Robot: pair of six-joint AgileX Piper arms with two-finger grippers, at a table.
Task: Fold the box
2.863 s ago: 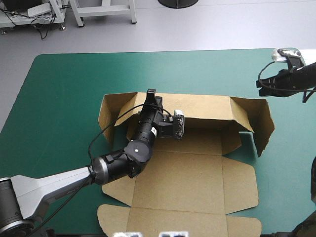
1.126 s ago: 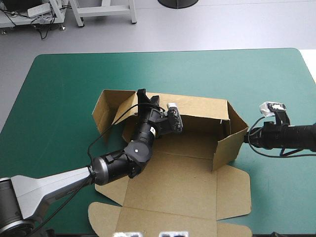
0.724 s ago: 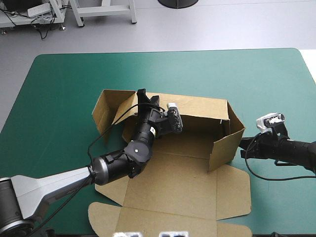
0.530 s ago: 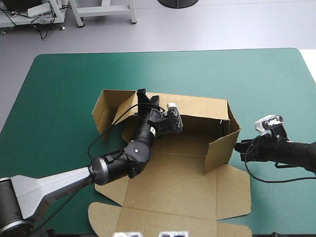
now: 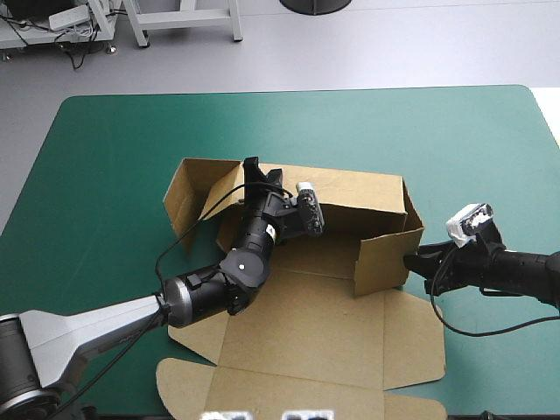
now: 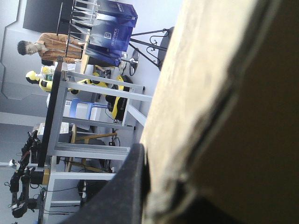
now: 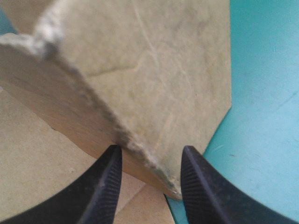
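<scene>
Two edges: left hand (image 5: 262, 173) clamps the box (image 5: 324, 319) by its far rim, right hand (image 7: 149, 150) spread at its side flap (image 5: 381, 261).

The table (image 5: 114, 157) is viewed from above and behind, its far edge near the frame's top. The left wrist view is held hard against the box (image 6: 224, 116) wall, turned a quarter, looking level. The right wrist view is set close on the flap (image 7: 154, 70), shared with the high view right of centre.
</scene>
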